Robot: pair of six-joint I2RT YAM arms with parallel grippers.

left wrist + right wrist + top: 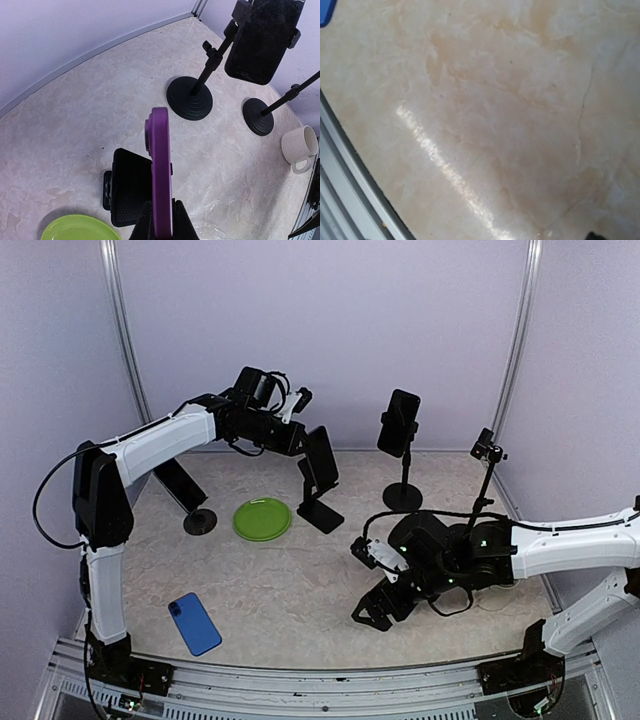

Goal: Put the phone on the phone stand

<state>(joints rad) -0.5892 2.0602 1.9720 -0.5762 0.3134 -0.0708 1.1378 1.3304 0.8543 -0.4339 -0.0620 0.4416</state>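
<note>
Closed firmly on the purple phone (160, 165): the left gripper (160, 222), pinching one short end between its two fingers (144, 227). Wide open and holding nothing: the right gripper (378, 608), low over bare table (485, 125) and well apart from the work.

Phone in the air, not yet on anything. Just ahead of the left fingertips, with the black phone stand (130, 192) a little further ahead and lower, on the side of the camera bump (partly hidden behind the phone in the wrist view). No contact visible between the two.

Possible trouble from here, as a judgement only:
- Slipping. Only a small part of a long, smooth body inside the jaws, so easy to swing or drop with a quick wrist turn, onto the table or the green plate (80, 229) beside the stand.
- Knocking the stand. Looks light and free-standing; easy to push or tip by coming down off-centre with the far end.
- Bad seating. Must meet the sloped back plate flat and rest on the lip; otherwise likely to slide off at release.
- Perhaps upside down: camera bump at the end far from the jaws, apparently the lower end.

No danger seen from the tall clamp stand (190, 97) with its black phone (262, 37), far ahead and well apart.

Long axis straight out from the jaws, in line with the fingers, pointing forward and downward; from above, close to upright with a small lean. Thin edge toward the wrist camera, back face toward the stand.
</note>
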